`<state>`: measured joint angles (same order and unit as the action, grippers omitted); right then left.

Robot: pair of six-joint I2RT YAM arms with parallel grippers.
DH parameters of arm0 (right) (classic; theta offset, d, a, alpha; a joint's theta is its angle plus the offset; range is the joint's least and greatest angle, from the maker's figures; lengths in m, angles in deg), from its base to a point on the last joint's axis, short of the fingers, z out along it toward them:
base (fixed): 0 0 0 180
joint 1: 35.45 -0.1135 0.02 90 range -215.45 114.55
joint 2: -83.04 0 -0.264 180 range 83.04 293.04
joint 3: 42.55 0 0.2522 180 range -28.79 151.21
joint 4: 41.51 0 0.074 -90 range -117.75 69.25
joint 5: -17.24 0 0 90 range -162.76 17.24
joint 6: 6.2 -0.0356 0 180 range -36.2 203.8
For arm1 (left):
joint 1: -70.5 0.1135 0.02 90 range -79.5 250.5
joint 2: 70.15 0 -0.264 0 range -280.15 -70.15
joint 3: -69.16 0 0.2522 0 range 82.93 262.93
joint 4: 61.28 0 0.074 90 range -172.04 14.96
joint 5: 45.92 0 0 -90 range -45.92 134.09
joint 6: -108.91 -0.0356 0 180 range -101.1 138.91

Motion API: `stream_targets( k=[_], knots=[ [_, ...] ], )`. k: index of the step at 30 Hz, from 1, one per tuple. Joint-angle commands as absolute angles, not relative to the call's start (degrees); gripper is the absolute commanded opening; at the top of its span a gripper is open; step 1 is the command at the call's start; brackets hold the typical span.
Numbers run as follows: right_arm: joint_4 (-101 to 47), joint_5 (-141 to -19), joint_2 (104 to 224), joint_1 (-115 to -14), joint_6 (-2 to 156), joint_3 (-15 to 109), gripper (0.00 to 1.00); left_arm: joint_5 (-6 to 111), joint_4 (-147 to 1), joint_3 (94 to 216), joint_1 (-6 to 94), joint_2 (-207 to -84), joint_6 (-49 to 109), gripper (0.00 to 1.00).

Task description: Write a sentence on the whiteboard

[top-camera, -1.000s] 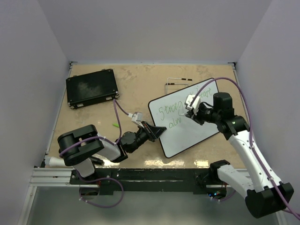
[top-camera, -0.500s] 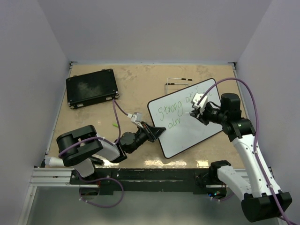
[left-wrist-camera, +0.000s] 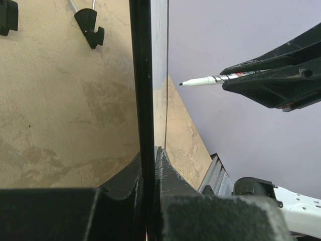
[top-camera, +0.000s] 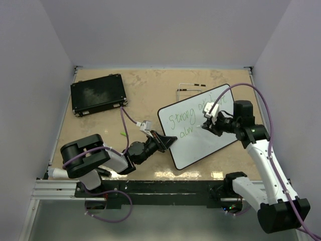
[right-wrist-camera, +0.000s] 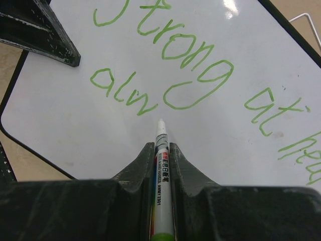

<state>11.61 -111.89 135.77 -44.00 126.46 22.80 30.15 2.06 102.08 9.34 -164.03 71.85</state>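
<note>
On the whiteboard (top-camera: 200, 145), your right gripper (top-camera: 205, 125), clamped on the marker (right-wrist-camera: 161, 165), has dropped beside "alw" in the sentence (right-wrist-camera: 193, 65) to continue writing, the left gripper (top-camera: 169, 141) pinching the board's rim.

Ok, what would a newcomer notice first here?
Green writing, "Strong at heart" over "alw", on the whiteboard at the table's right. The right end effector holds a marker poised just past "alw", while the left end effector clamps the board's left edge.
</note>
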Motion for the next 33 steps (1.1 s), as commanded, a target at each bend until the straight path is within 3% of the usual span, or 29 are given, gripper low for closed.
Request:
stream_targets(
  k=[1, 33],
  knots=[
    [9.70, -113.19, 135.87, -43.71, 126.69, 22.01, 0.00, 31.43, 11.10, 100.94, 9.07, -164.28, 65.49, 0.00],
    [4.77, -112.48, 139.56, -43.88, 125.29, 20.60, 0.00, 32.40, 10.92, 102.44, 9.07, -165.60, 65.66, 0.00]
  ],
)
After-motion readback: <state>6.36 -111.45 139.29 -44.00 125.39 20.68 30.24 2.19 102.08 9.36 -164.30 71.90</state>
